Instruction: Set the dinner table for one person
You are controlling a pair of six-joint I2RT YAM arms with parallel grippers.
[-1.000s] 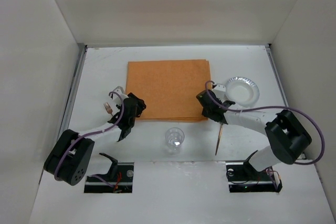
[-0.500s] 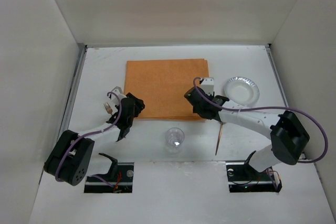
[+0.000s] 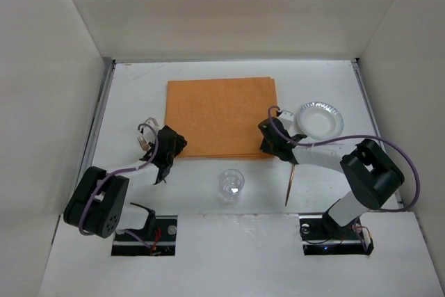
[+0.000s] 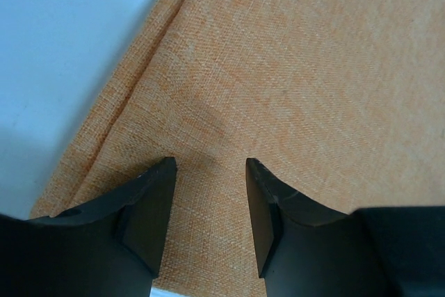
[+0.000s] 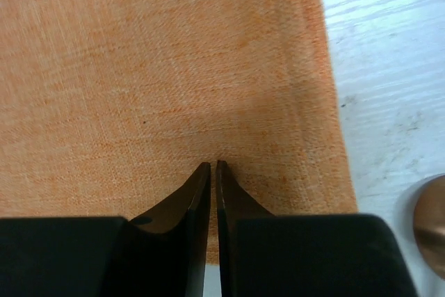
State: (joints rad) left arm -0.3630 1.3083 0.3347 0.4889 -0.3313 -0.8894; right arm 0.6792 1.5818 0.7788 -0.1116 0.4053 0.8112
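Top external: dinner table [image 3: 132, 95] spans the floor of the view, arm bases at its near edge. Orange mat [image 3: 221, 116] lies centre-far on it. Left gripper [image 4: 208, 172] is spread apart over the mat's near-left corner, grasping nothing. Right gripper [image 5: 212, 166] is clenched, tips on the cloth near the near-right corner; whether it pinches cloth, cannot tell.

Orange woven mat [image 3: 221, 116], wht dinner table [image 3: 132, 95] — silver-rimmed plate [image 3: 321, 122].

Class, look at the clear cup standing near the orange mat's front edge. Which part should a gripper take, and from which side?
Probably its rim: come straight down on the clear cup and pinch its wall, inside and outside. It stands upright, mouth up, apart from the orange mat.
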